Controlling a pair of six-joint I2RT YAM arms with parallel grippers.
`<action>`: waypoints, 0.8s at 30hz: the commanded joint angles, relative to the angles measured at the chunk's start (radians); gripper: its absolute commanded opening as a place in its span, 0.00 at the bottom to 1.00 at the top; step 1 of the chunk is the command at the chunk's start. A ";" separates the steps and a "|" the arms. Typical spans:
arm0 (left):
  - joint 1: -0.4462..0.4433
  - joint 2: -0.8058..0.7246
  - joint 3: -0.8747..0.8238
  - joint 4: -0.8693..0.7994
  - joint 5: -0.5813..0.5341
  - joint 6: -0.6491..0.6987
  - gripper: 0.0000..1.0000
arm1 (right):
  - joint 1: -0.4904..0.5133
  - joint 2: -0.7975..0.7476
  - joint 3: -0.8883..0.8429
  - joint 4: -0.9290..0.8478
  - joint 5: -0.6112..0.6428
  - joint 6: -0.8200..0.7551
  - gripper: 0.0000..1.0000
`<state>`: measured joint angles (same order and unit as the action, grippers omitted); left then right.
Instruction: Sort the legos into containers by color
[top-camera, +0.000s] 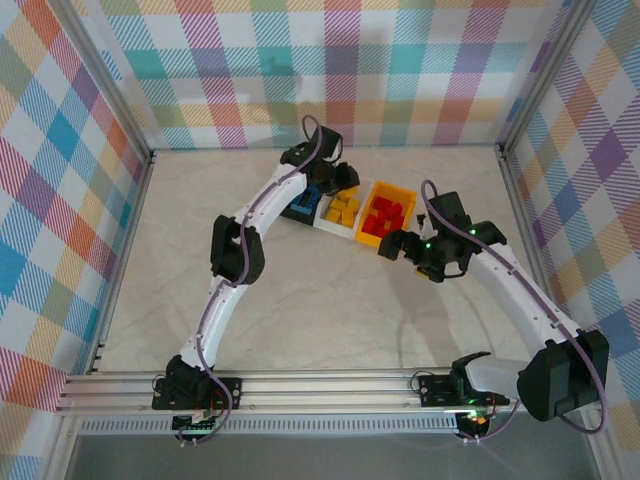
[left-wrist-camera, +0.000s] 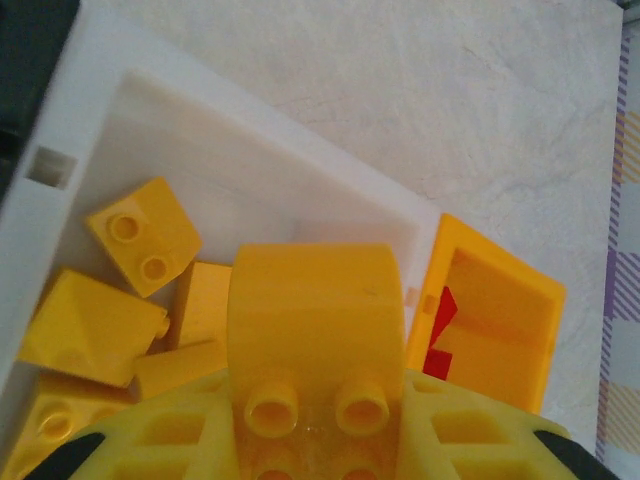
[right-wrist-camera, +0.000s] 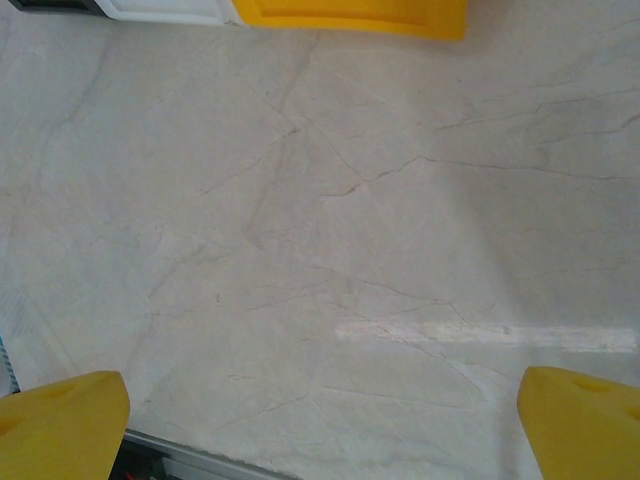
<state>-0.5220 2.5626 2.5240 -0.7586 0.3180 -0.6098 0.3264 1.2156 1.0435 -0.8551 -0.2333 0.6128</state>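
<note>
Right, status. The yellow brick (left-wrist-camera: 315, 310) is pinched in the left gripper (left-wrist-camera: 315, 435), studs facing the wrist camera, with a finger (left-wrist-camera: 160, 440) on either side. It hangs over the white bin (left-wrist-camera: 250, 110), which already holds the other yellow bricks (left-wrist-camera: 140, 235). So the colour match is correct, and this reads as the drop step: brick carried high enough to pass the rim, jaws not yet let go.

Neighbours: the yellow-orange bin (left-wrist-camera: 500, 300) sits touching the white one on the right, with a red brick (left-wrist-camera: 440, 310) peeking over the wall. A corner of the black bin (left-wrist-camera: 30, 40) shows at upper left.

The top view gives the layout that the wrist view can't. Three bins are joined in a diagonal row, with blue bricks (top-camera: 308, 198) in the black one and red bricks (top-camera: 388, 215) in the yellow-orange one. The left arm reaches across to the row from the near edge. From up there the held brick is hidden under the wrist, so the grip is confirmed from the left wrist view alone.

The right gripper (right-wrist-camera: 320, 425) is spread wide with nothing between the fingertips (right-wrist-camera: 60, 420), looking down at bare table (right-wrist-camera: 320, 250). It's parked just beside the near end of the yellow-orange bin, probably to keep out of the left arm's way.

Judging by the fill of the bins, the sort looks close to done. Main risk is the brick bouncing off the pile into the yellow-orange bin, so release it low and centred.
</note>
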 joint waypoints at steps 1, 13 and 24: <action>-0.006 0.021 0.041 0.088 0.070 -0.055 0.33 | -0.007 -0.023 0.027 -0.057 0.019 -0.008 1.00; -0.010 0.077 0.096 0.111 0.092 -0.066 0.47 | -0.006 -0.032 0.027 -0.068 0.026 0.005 1.00; -0.008 0.061 0.104 0.073 0.083 -0.030 0.53 | -0.006 -0.020 0.026 -0.053 0.014 0.005 1.00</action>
<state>-0.5278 2.6286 2.5889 -0.6750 0.3927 -0.6643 0.3264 1.1984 1.0435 -0.9028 -0.2176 0.6136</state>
